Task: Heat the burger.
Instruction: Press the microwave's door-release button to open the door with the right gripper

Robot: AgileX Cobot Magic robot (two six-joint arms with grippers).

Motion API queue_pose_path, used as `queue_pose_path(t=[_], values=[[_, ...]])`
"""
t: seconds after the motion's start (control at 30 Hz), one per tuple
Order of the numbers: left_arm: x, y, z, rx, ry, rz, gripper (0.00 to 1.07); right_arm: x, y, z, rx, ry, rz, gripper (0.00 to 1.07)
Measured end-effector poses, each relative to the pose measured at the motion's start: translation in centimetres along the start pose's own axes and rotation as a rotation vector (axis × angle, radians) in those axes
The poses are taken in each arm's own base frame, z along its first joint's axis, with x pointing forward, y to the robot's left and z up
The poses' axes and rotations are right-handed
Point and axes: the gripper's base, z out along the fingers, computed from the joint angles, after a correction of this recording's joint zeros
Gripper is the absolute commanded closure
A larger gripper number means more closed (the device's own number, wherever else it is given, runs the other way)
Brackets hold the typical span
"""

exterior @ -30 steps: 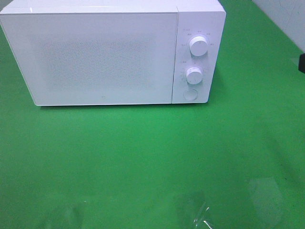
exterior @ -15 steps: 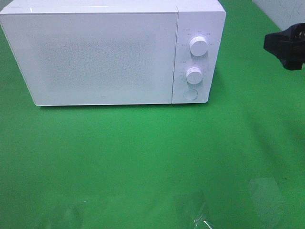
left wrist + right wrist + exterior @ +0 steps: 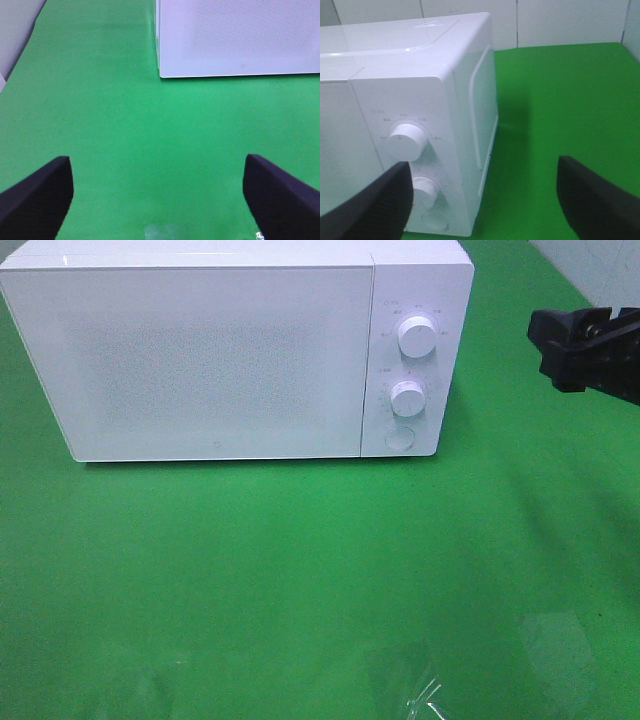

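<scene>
burger: not visible in any view, so I can't tell where it is. The microwave [image 3: 220, 350] has its door [image 3: 200, 360] shut, and the frosted front shows nothing of the inside.

The microwave sits at the far side of the green table [image 3: 300, 570]. The door takes up most of the front. The control panel is at the right end: upper knob [image 3: 416, 336], lower knob [image 3: 407, 398], round button [image 3: 400, 439] below them.

right gripper [image 3: 575, 350]: in the air off the microwave's right end, beside the control panel in the high view, with a strip of green between it and the housing. Jaws spread wide, nothing between them. Its wrist view looks past both fingers [image 3: 365, 205] at the microwave's right front corner and side wall.

left gripper [image 3: 158, 195]: outside the high view. Its wrist view puts it over bare green in front of the microwave's lower left front corner, well back from it. Jaws wide apart, holding nothing.

Room: a broad stretch of green lies in front of the door. A green lane runs along the microwave's right side to the white wall [image 3: 570, 22]. A scrap of clear film [image 3: 425, 695] lies at the near edge.
</scene>
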Motion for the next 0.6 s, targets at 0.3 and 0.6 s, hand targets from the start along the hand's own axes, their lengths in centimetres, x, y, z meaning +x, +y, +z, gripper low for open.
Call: queue_pose_path(t=[0.3, 0.6], values=[[0.0, 0.0, 0.0, 0.000, 0.000, 0.000, 0.22, 2.8, 0.5, 1.1, 0.100, -0.031, -0.069, 0.31], [0.0, 0.0, 0.0, 0.000, 0.000, 0.000, 0.22, 5.8, 4.3, 2.0, 0.047, -0.008, -0.118, 0.31]])
